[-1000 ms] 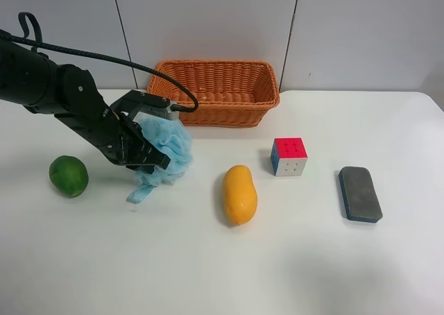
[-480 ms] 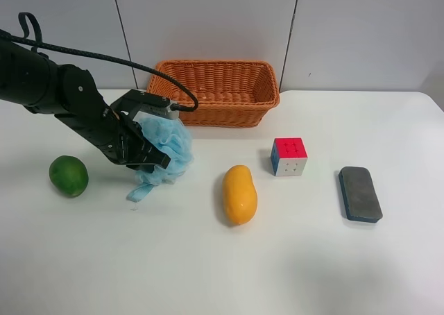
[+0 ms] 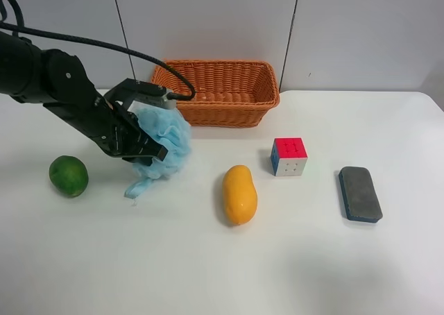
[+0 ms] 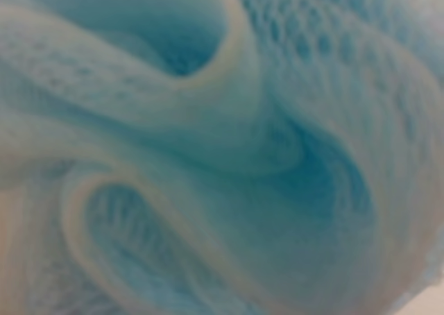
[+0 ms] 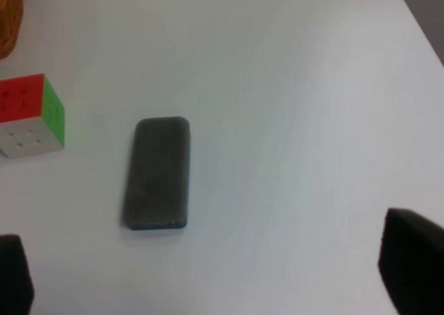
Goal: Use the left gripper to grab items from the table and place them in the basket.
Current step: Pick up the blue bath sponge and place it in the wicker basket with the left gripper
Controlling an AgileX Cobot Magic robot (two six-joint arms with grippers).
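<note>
My left gripper (image 3: 152,125) is shut on the light-blue bath pouf (image 3: 168,139) and holds it just above the table (image 3: 208,266), in front of the basket's (image 3: 215,111) left end. The pouf's loop hangs down to the table. The pouf fills the left wrist view (image 4: 222,148). The green fruit (image 3: 69,175), mango (image 3: 239,194), puzzle cube (image 3: 289,156) and eraser (image 3: 359,193) lie on the table. My right gripper (image 5: 211,277) is open over the table near the eraser (image 5: 157,173) and cube (image 5: 29,115); it is out of the exterior high view.
The wicker basket stands at the table's far edge against a grey panelled wall, and nothing shows inside it. The left arm's black cable (image 3: 104,46) arcs above the arm toward the basket. A corner of the basket (image 5: 8,23) shows in the right wrist view.
My left gripper has risen slightly with the pouf. The other items have not moved.
</note>
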